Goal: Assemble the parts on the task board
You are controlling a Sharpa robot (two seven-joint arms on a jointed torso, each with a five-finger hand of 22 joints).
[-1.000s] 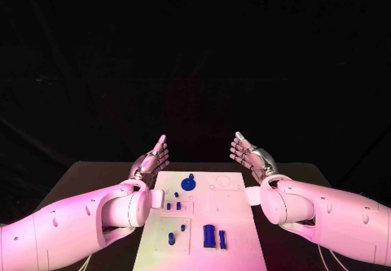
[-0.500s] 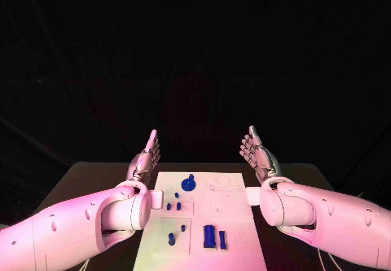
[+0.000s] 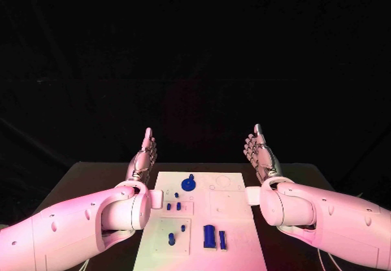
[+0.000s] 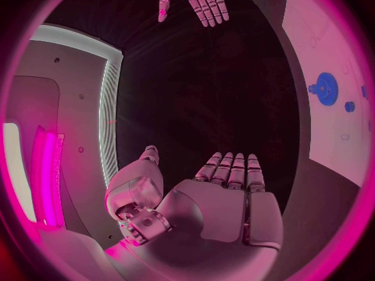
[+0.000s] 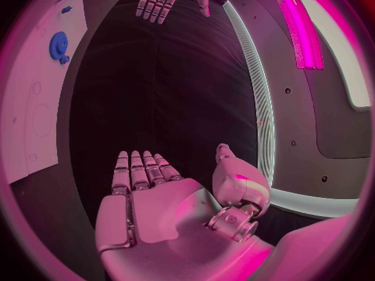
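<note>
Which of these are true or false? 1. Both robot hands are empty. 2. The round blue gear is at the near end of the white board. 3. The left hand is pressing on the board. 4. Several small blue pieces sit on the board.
1. True: the left hand and the right hand are raised with fingers out straight, holding nothing.
2. False: the blue gear lies at the far end of the task board, toward the hands.
3. False: the left hand is lifted beyond the board's far edge and touches nothing.
4. True: besides the gear, small blue pegs and taller blue pieces sit on the board.
</note>
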